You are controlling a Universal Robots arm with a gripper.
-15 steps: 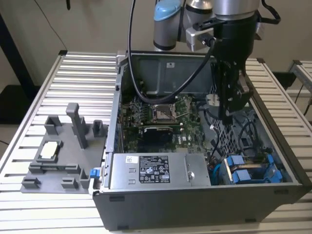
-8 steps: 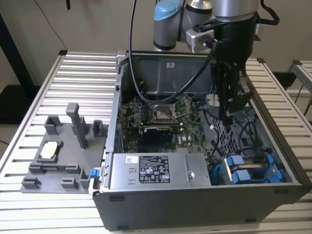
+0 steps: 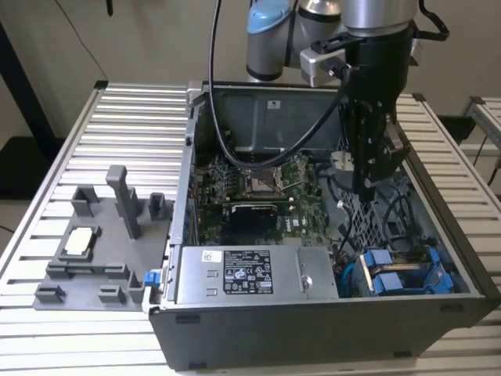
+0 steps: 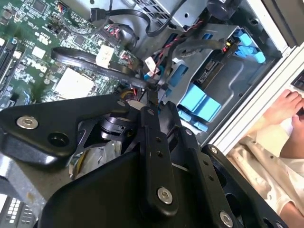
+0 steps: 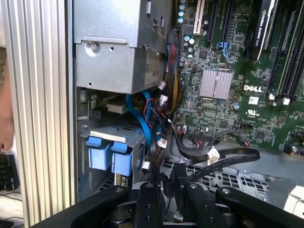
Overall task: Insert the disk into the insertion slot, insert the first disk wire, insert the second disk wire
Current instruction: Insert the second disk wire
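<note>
Slatted table (image 3: 117, 110), PC case (image 3: 313, 325) w/ disk (image 3: 387, 283)

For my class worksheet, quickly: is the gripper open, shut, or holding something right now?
Gripper: partly open, apparently at the end of the black wire.

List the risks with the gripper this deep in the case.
The black ribbon cable beside the gripper could snag and be dragged off the motherboard if the arm moves. A person's hand lies just outside the case wall, possibly within the arm's sweep.
</note>
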